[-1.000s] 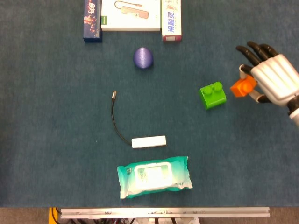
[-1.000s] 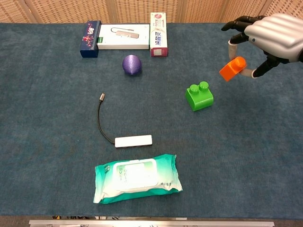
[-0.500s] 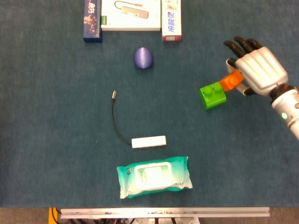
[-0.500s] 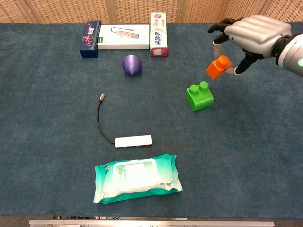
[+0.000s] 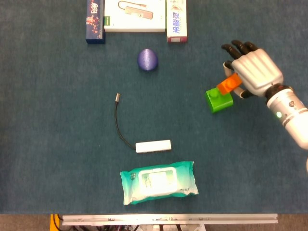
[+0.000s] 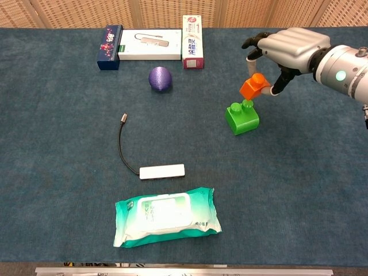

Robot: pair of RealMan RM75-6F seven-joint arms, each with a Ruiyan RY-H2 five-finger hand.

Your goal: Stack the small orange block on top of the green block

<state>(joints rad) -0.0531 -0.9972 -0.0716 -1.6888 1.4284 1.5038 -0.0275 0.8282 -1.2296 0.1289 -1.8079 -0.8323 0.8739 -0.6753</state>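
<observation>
The green block [image 5: 219,100] [image 6: 241,119] rests on the blue cloth, right of centre, studs up. My right hand [image 5: 254,72] [image 6: 287,49] pinches the small orange block [image 5: 229,83] [image 6: 253,87] between thumb and a finger. In the chest view the orange block hangs tilted just above the green block's far right stud, with a small gap. In the head view it overlaps the green block's upper right corner. My left hand shows in neither view.
A purple ball [image 5: 147,59] lies left of the blocks. Three boxes [image 5: 135,16] line the far edge. A white adapter with a black cable [image 5: 152,146] and a teal wipes pack [image 5: 158,182] lie toward the near edge.
My right hand has carried the orange block leftward and lower, from beside the green block to just over its right stud.
</observation>
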